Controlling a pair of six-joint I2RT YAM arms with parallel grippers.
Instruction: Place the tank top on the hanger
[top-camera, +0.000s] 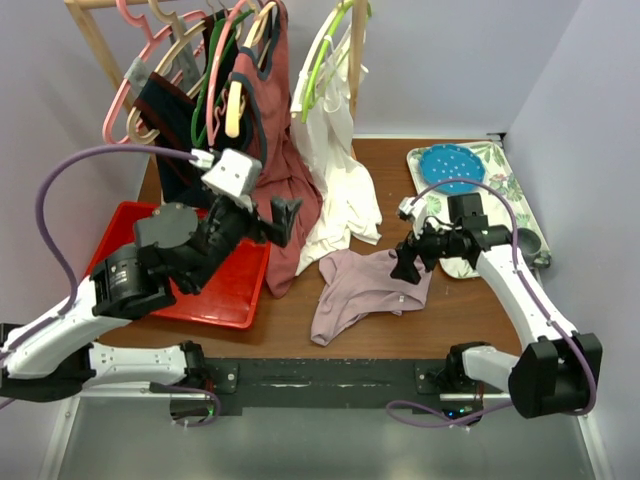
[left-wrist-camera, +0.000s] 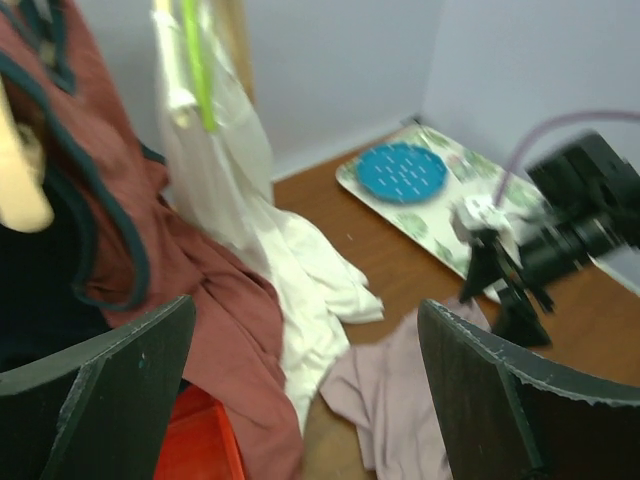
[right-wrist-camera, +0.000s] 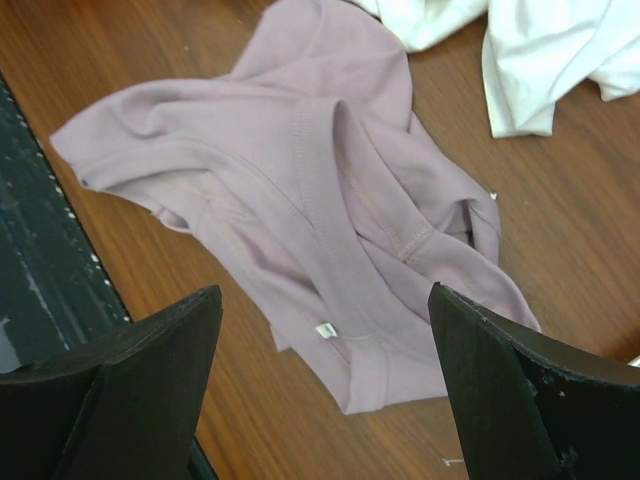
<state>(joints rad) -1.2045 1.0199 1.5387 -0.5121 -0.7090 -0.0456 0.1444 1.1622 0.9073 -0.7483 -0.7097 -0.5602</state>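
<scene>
The tank top (top-camera: 362, 287) lies crumpled on the wooden table (top-camera: 460, 310), near the front edge and just beside the trailing hem of the white garment (top-camera: 338, 205). The right gripper (top-camera: 406, 262) sits over the top's right edge, jaws spread wide with nothing clasped; its wrist view shows mauve folds between the fingers (right-wrist-camera: 150, 370). The left gripper (top-camera: 278, 222) is up by the rust-red tank top (top-camera: 292, 160), above the red tray (top-camera: 228, 292), also wide open and empty. The hanger (top-camera: 112, 112) hangs on the wooden rack (top-camera: 95, 40) at the back left, well apart from the top.
</scene>
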